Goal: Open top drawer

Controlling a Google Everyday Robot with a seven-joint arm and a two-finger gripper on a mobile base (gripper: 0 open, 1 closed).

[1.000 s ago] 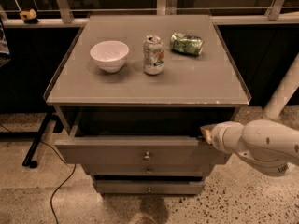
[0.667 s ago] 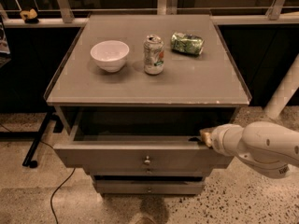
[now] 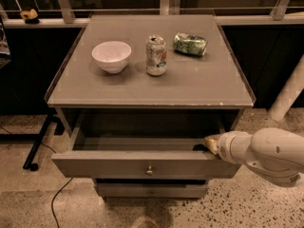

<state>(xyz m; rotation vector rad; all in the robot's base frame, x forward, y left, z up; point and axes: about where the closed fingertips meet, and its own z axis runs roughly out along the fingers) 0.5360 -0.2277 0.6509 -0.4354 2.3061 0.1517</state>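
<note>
Nearest to us, a lower drawer [image 3: 152, 190] shows only a thin strip of its grey front, the rest hidden beneath the top drawer [image 3: 104, 164]. The top drawer stands partway out of the cabinet towards us. Its long front panel runs left to right with a small round knob [image 3: 149, 170] at the centre. We see only its bare grey floor; the back of the box is lost in shadow under the worktop [image 3: 142, 87]. The hand [image 3: 203, 146] sits at the right end of the drawer's upper front edge, at the tip of a white arm [image 3: 266, 153] that is cut off at the right border. Its tip is pale against the shadow, but we cannot tell how far open it is or whether it grips the edge. On the worktop stand a white bowl [image 3: 111, 56], whose inside looks plain white, an upright drinks can [image 3: 156, 56] just beside it, and farther back a crushed green can [image 3: 190, 44] lying on its side. Beyond, on the far-left ledge, sits a small yellowish object [image 3: 29, 14] we cannot identify.
</note>
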